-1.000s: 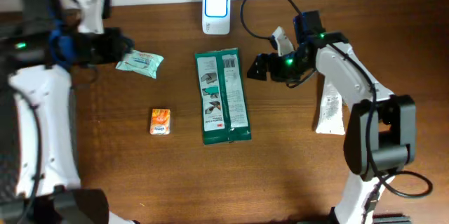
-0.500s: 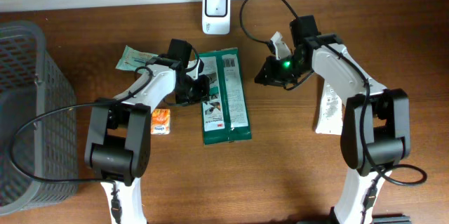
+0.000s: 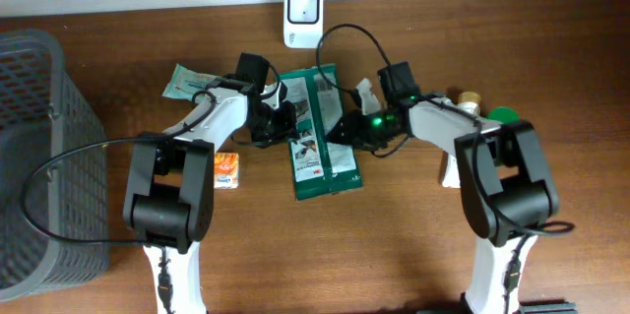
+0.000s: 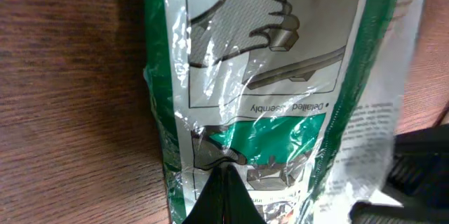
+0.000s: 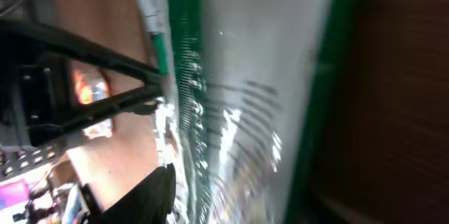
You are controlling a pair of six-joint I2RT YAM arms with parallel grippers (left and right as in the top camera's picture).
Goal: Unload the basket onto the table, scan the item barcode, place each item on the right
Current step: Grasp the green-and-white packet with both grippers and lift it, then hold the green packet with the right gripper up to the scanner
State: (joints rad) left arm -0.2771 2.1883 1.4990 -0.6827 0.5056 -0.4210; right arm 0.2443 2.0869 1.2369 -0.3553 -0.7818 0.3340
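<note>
One pack (image 3: pixel 317 137), flat on counter (image 3: pixel 413 245), near scanner (image 3: pixel 302 6). Looks light, limp and crinkly; glossy film likely slippery. Left end effector (image 3: pixel 283 122) pressed together at pack's left edge. Right end effector (image 3: pixel 338 134) at right edge, partly spread, cannot tell whether closing. Best pinched at edge seams, kept taut.
</note>
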